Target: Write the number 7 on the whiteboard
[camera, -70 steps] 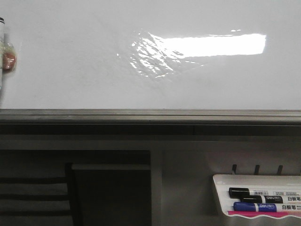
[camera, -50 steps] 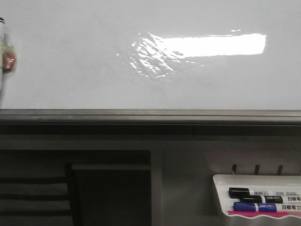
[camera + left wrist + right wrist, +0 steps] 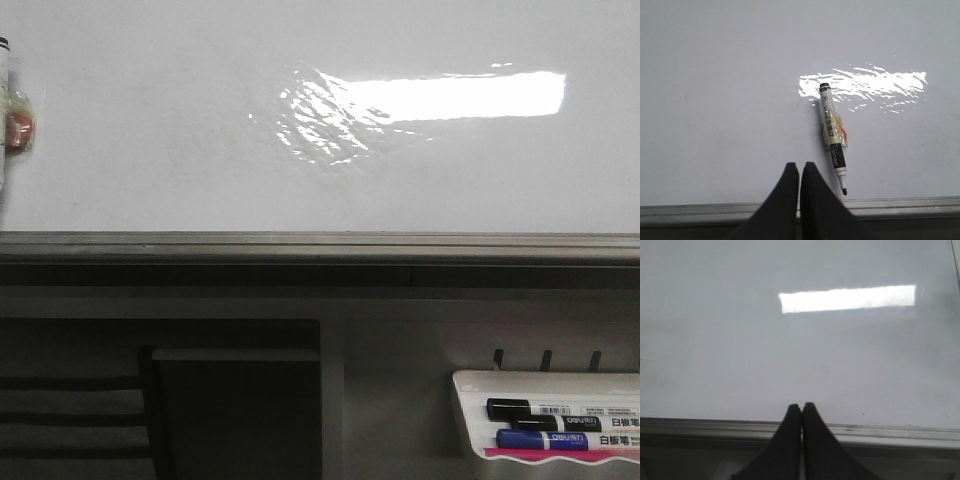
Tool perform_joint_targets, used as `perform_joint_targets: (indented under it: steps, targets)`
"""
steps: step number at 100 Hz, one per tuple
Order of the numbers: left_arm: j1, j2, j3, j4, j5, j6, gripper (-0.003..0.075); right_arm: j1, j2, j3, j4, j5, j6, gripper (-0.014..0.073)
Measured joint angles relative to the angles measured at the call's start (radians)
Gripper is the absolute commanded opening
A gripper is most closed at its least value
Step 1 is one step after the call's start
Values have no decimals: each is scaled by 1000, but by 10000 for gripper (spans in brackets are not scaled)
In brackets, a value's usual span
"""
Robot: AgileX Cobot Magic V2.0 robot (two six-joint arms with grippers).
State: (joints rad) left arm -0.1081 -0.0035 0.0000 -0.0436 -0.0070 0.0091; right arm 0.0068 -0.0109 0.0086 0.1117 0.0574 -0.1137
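Observation:
The glossy whiteboard fills the upper front view, with a bright light glare on it and a dark grey frame edge below. No number 7 shows on it. An uncapped black-and-white marker lies on the board in the left wrist view, tip toward the frame; it also shows at the far left edge of the front view. My left gripper is shut and empty, over the board's near edge just beside the marker's tip. My right gripper is shut and empty over the board's near edge.
A small white marker tray hangs below the board at the front right, holding two black markers and a blue marker. Three dark hooks stand above it. A dark shelf opening lies below the frame at the left.

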Motion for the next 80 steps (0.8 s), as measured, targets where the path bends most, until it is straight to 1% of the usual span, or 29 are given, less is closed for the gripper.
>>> perform_joint_targets:
  steps: [18, 27, 36, 45, 59, 80]
  targets:
    - [0, 0, 0, 0, -8, 0, -20, 0, 0, 0, 0, -2, 0, -71]
    - [0, 0, 0, -11, -43, 0, -20, 0, 0, 0, 0, -11, 2, -71]
    - [0, 0, -7, -28, -47, 0, -20, 0, 0, -8, 7, 26, 2, -71]
    - [0, 0, -51, -78, 7, -2, -20, 0, 0, -61, 9, 99, 2, -71]
    - [0, 35, -185, -109, 115, -2, -20, 0, 24, -194, 11, 182, 2, -71]
    - [0, 222, -399, -66, 305, -2, -20, 0, 204, -379, 11, 307, 2, -71]
